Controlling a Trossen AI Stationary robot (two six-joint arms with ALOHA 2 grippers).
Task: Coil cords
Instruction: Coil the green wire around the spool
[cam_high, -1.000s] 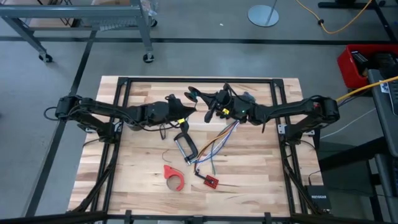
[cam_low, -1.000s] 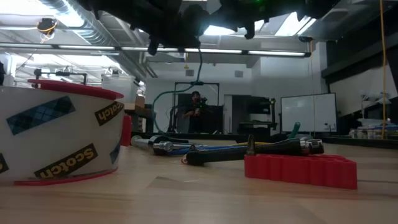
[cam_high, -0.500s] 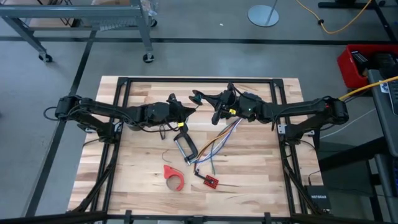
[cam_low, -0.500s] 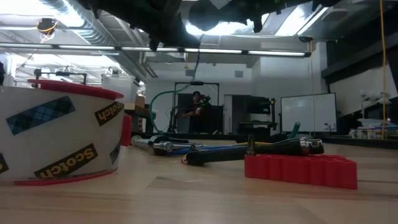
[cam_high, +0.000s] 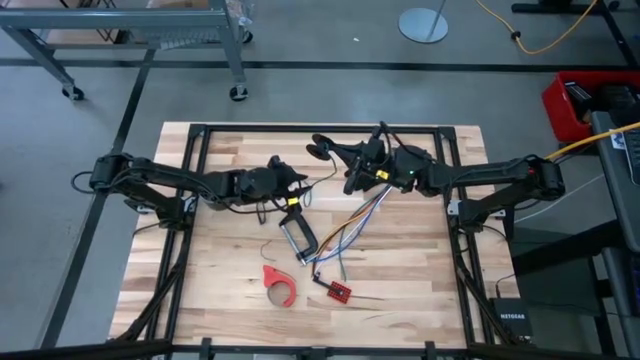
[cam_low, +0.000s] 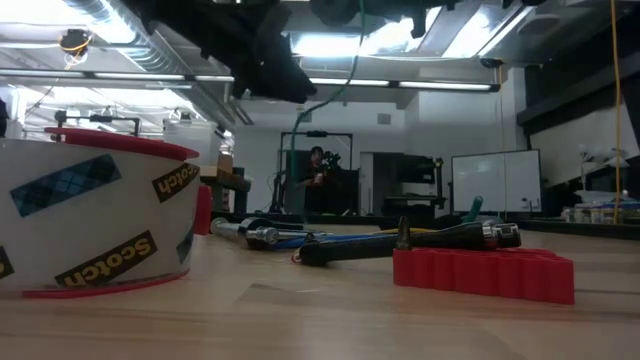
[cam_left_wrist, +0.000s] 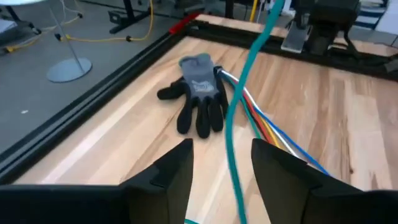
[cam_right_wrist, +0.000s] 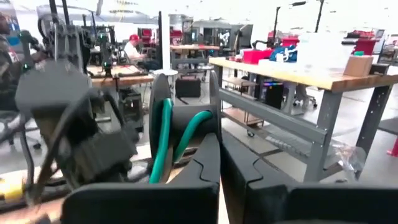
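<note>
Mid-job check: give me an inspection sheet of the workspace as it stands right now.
Surface: wooden table, lit, no spills seen.
Job's things: black cord coil with green cord trailing from it, held up off the table.
Clutter: grey glove; multicoloured wires near a red block; red tape dispenser; tape roll.
Hands: right hand shut on the coil; left hand open, with the green cord running between its fingers, ungripped.
Cables: yellow cable on the floor beyond the table.
Surroundings: workbenches; a person far behind the table.
</note>
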